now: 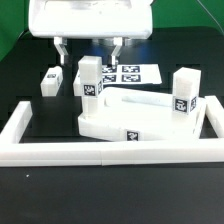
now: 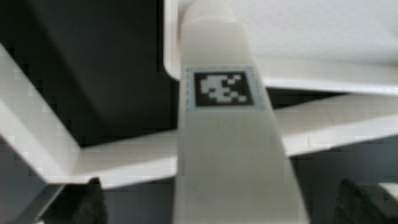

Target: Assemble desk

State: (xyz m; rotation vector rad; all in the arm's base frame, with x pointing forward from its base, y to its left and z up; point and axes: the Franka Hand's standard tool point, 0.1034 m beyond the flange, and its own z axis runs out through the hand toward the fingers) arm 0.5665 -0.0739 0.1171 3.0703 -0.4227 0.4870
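Observation:
The white desk top (image 1: 135, 118) lies tilted inside the border wall. One tagged white leg (image 1: 90, 78) stands upright at its near corner on the exterior view's left, and a second leg (image 1: 185, 93) stands at its corner on the exterior view's right. A third leg (image 1: 51, 79) lies loose on the black table to the left. My gripper (image 1: 88, 48) hangs open just above the first leg. In the wrist view that leg (image 2: 222, 90) runs up between my dark fingertips (image 2: 75, 202), with gaps on both sides. My gripper (image 2: 221, 205) holds nothing.
The low white U-shaped border wall (image 1: 110, 153) encloses the work area on the near side and on both sides. The marker board (image 1: 128, 72) lies flat on the table behind the desk top. The white desk rim (image 2: 294, 45) shows behind the leg in the wrist view.

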